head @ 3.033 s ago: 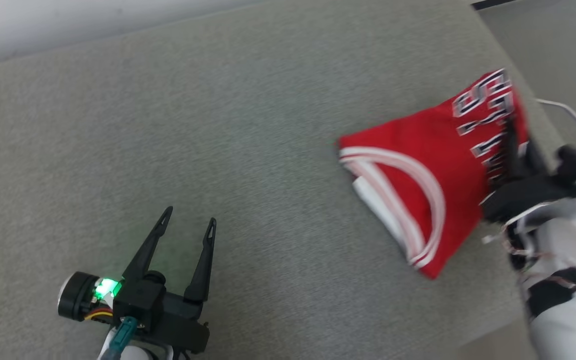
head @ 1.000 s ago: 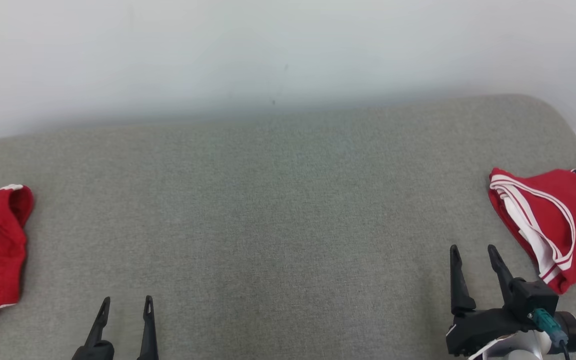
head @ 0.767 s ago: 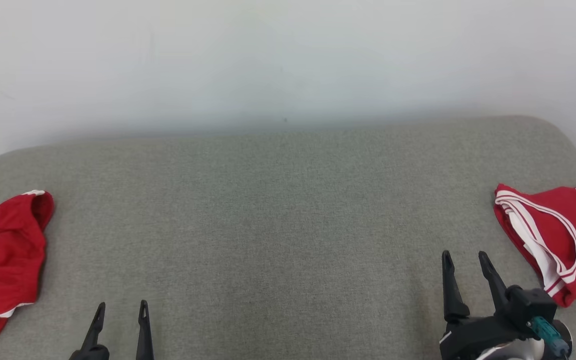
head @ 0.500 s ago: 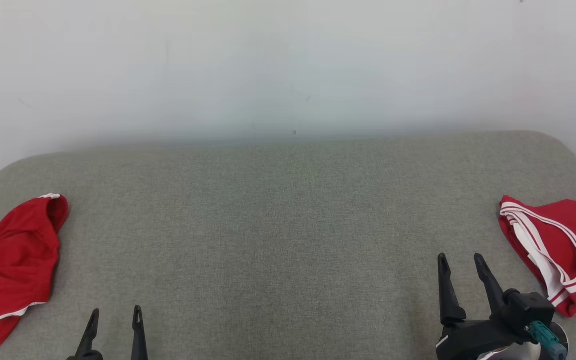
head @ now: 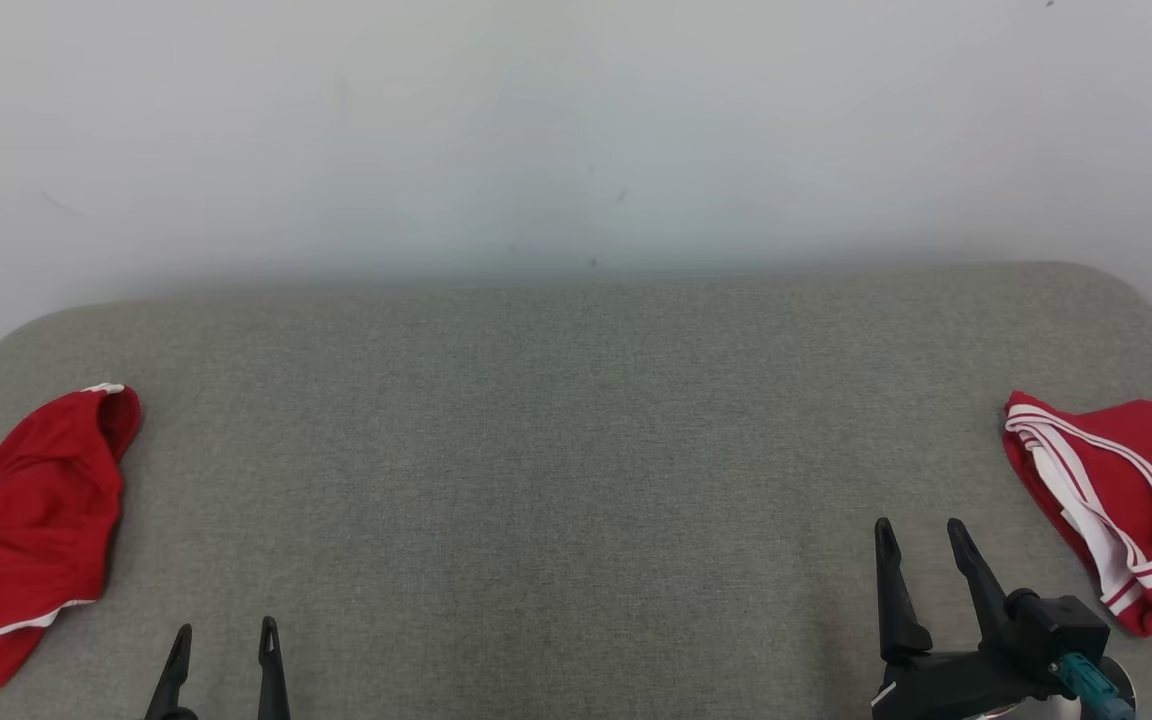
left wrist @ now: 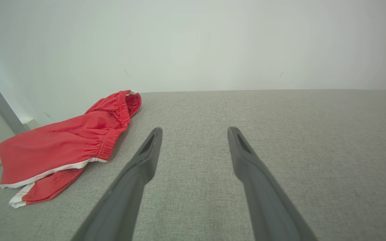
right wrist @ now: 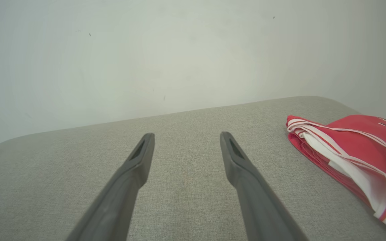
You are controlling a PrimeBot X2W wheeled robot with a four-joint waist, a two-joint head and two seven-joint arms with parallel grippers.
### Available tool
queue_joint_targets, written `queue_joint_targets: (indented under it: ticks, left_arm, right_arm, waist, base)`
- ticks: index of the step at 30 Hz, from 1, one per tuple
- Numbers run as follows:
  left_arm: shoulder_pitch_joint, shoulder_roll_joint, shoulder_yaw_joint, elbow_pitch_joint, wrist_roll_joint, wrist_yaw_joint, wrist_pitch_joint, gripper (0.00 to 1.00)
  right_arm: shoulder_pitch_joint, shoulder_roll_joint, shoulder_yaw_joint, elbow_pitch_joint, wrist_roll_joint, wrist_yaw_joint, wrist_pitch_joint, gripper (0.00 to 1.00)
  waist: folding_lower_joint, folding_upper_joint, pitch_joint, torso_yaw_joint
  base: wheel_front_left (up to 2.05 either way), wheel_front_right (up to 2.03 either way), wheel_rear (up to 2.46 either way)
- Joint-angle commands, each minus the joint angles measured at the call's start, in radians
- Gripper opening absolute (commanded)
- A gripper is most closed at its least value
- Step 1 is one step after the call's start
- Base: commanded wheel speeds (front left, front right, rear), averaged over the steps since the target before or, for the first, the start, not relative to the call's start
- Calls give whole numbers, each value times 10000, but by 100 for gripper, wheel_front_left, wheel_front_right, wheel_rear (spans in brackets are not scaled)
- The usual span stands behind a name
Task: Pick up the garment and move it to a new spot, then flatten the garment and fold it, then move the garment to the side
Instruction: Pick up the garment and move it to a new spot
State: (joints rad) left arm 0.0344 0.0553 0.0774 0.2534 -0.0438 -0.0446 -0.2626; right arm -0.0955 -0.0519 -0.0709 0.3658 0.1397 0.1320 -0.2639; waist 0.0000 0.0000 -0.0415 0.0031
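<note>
**Head view swings back to centre: jersey set aside, both grippers free**

Seconds ago the right gripper was over at the folded jersey. Now it sits clear of it, low on the right, fingers apart and empty. The camera has turned too, so that is no slide of the cloth. The left gripper is spread as well, holding nothing. The jersey lies folded at the right end of the grey cushion, and that one looks finished. Crumpled red shorts wait at the far left, probably next up. The frame edge cuts off the jersey's lettering and far half, and the shorts' lower part too.
</note>
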Motion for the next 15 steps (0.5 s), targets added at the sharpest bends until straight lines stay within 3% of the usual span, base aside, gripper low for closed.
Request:
queue_joint_targets:
  ticks: [1, 10, 15]
  left_arm:
    - [-6, -29, 14, -15, 69, -39, -31, 100]
    - [-90, -42, 70, 90, 32, -13, -31, 100]
    - [-55, -45, 160, 59, 60, 18, -31, 100]
  right_arm:
    - [105, 22, 17, -63, 79, -29, -3, 100]
    - [115, 21, 447, -59, 215, -29, -3, 100]
    - [197, 21, 683, -72, 312, -29, -3, 100]
  waist:
    - [0, 0, 42, 59]
    - [0, 0, 219, 718]
    - [0, 0, 360, 1543]
  base:
    - [0, 0, 0]
    - [0, 0, 0]
    - [0, 0, 0]
